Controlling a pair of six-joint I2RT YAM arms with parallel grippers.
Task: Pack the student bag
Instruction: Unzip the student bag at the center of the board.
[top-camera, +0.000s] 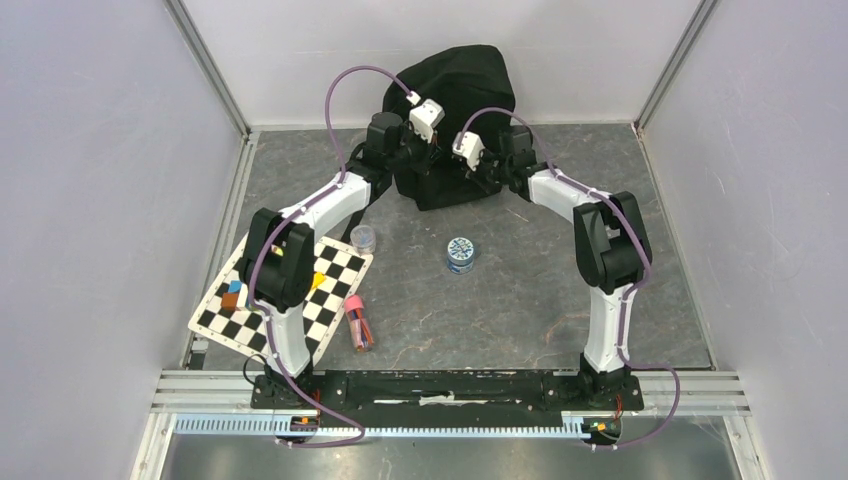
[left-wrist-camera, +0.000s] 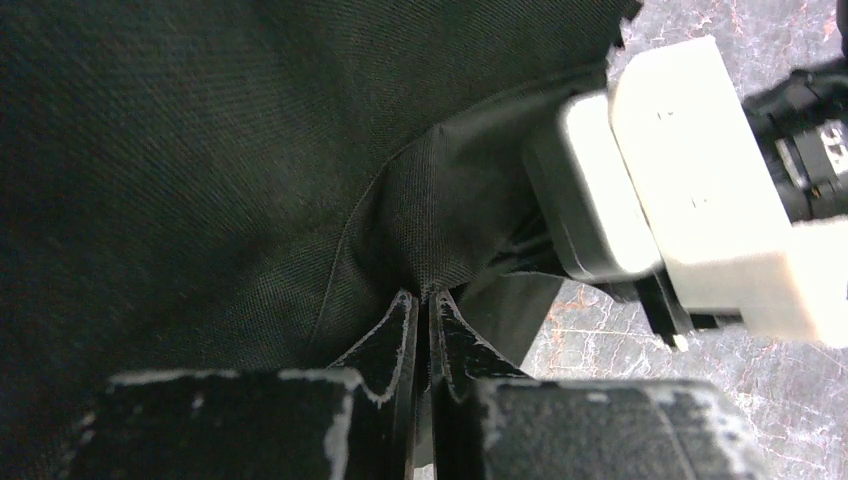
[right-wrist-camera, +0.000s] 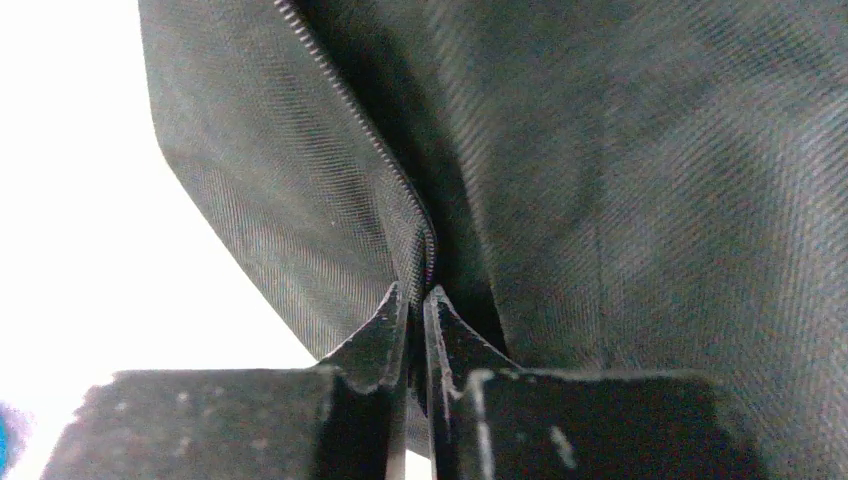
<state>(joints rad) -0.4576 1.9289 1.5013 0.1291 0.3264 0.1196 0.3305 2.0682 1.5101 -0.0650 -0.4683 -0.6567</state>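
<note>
As L gripper (left-wrist-camera: 425, 298) & R gripper (right-wrist-camera: 415, 292) clamp its fabric, student bag (top-camera: 455, 80) sits btwn them.

black student bag (top-camera: 452, 90), checkered board (top-camera: 330, 275)

The left arm (top-camera: 322, 205) and right arm (top-camera: 563, 190) have white links, black joints and black bases. A purple cable (top-camera: 334, 96) runs along each to a white boxy camera (top-camera: 425, 117) just behind the fingers (left-wrist-camera: 385, 350). The fingers are black, wedge-shaped, their inner edges scuffed pale grey.
</note>
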